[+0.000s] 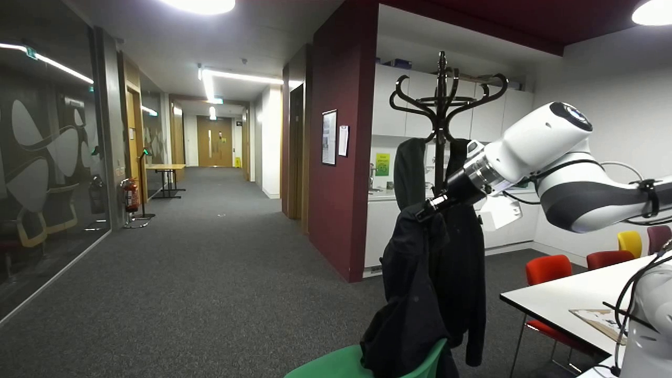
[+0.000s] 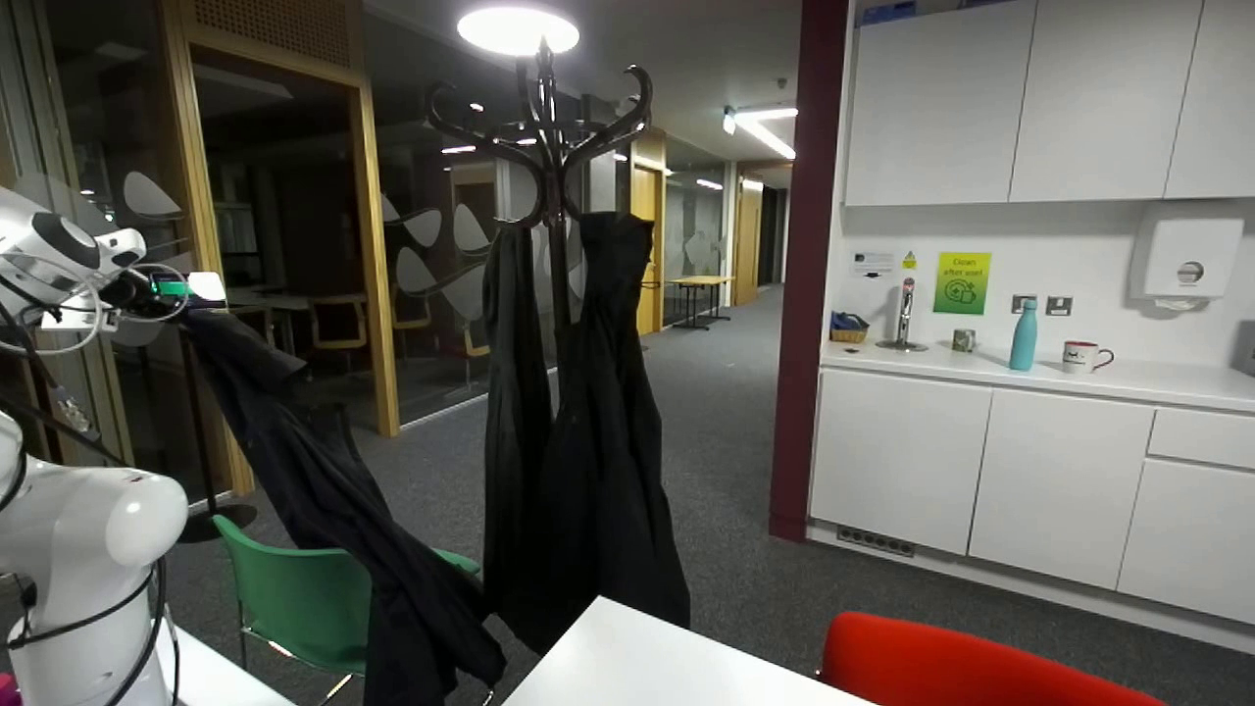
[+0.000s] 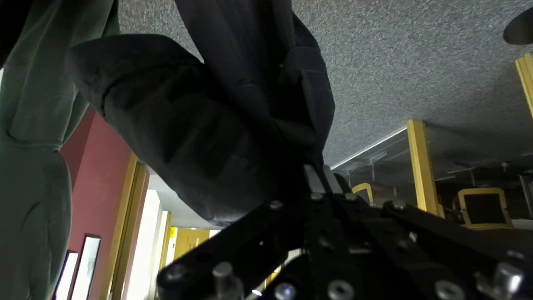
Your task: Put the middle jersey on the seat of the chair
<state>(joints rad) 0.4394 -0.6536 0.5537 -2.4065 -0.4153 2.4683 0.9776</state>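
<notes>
My gripper (image 1: 424, 212) is shut on the upper end of the middle jersey (image 1: 412, 278), a long near-black garment that hangs down from it. In an exterior view the jersey (image 2: 319, 451) slopes down from the gripper (image 2: 188, 299), across the back of the green chair (image 2: 294, 598). Its lower end hangs by the chair's side. The green chair (image 1: 325, 365) also shows at the bottom of an exterior view, partly covered by the jersey; I cannot tell if they touch. In the wrist view the fingertips (image 3: 320, 177) are close together at the dark cloth (image 3: 233, 125).
A dark coat stand (image 1: 441, 110) stands beside the jersey. On it hang a greyer garment (image 2: 512, 324) and a black garment (image 2: 618, 431). A white table (image 1: 572, 294) with a red chair (image 1: 548, 269) stands near the robot. The greyer garment (image 3: 33, 187) is close in the wrist view.
</notes>
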